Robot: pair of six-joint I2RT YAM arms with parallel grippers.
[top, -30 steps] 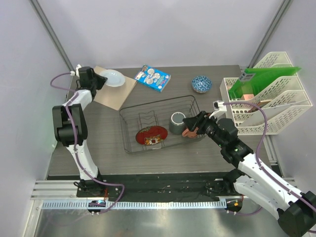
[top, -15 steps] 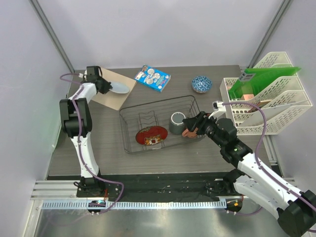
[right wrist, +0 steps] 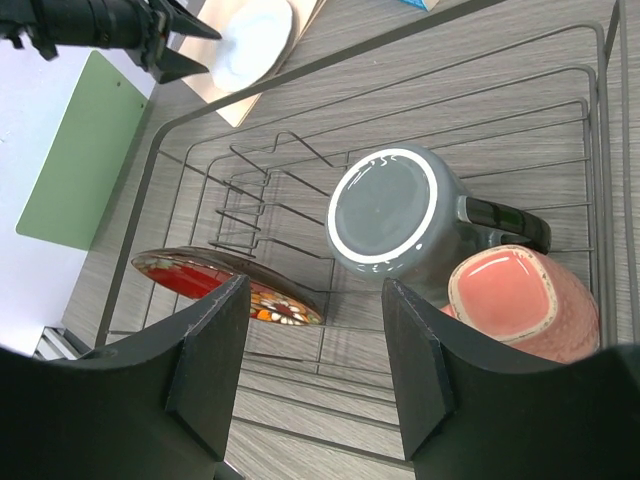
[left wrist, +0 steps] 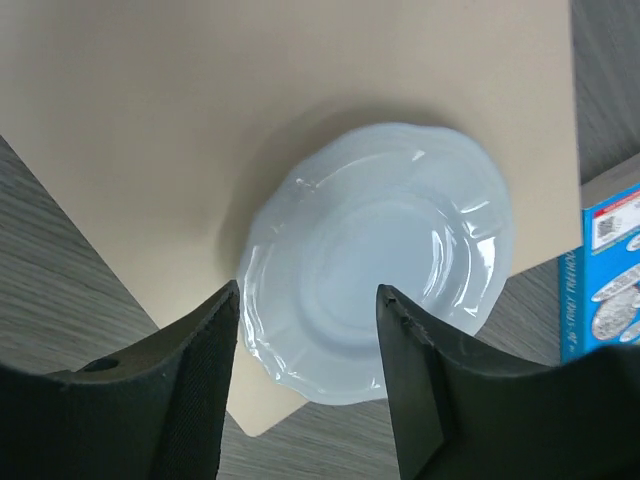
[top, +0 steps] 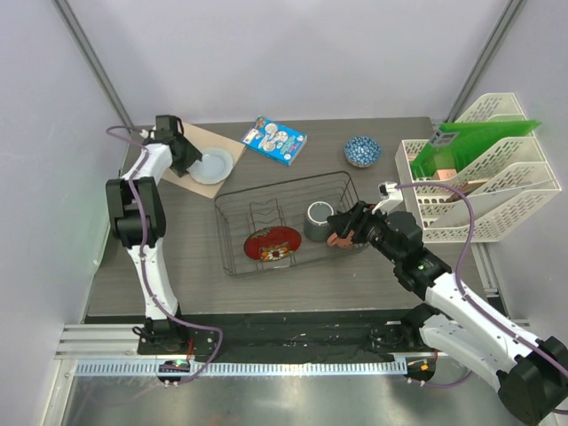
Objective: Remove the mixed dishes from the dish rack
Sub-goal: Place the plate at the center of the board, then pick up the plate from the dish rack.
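Note:
The dish rack (top: 277, 182) stands mid-table. In it are a red patterned plate (top: 272, 243) leaning low, a dark grey mug (top: 318, 221) upside down, and a pinkish mug (top: 340, 237) beside it. The right wrist view shows the grey mug (right wrist: 390, 220), the pink mug (right wrist: 525, 300) and the red plate (right wrist: 225, 285) under my open, empty right gripper (right wrist: 315, 290). A blue-and-white bowl (top: 362, 151) sits on the table behind the rack. My left gripper (left wrist: 308, 300) is open above a pale plate (left wrist: 375, 260) lying flat on a tan board (left wrist: 150, 120).
A blue illustrated packet (top: 275, 140) lies behind the rack, close to the tan board (top: 191, 140). A white slotted file organiser (top: 497, 191) with a green folder (top: 475, 142) fills the right side. Grey walls close in the back and sides.
My left gripper lowered the pale plate onto the tan board, set it down flat and opened. The right arm has hardly moved.

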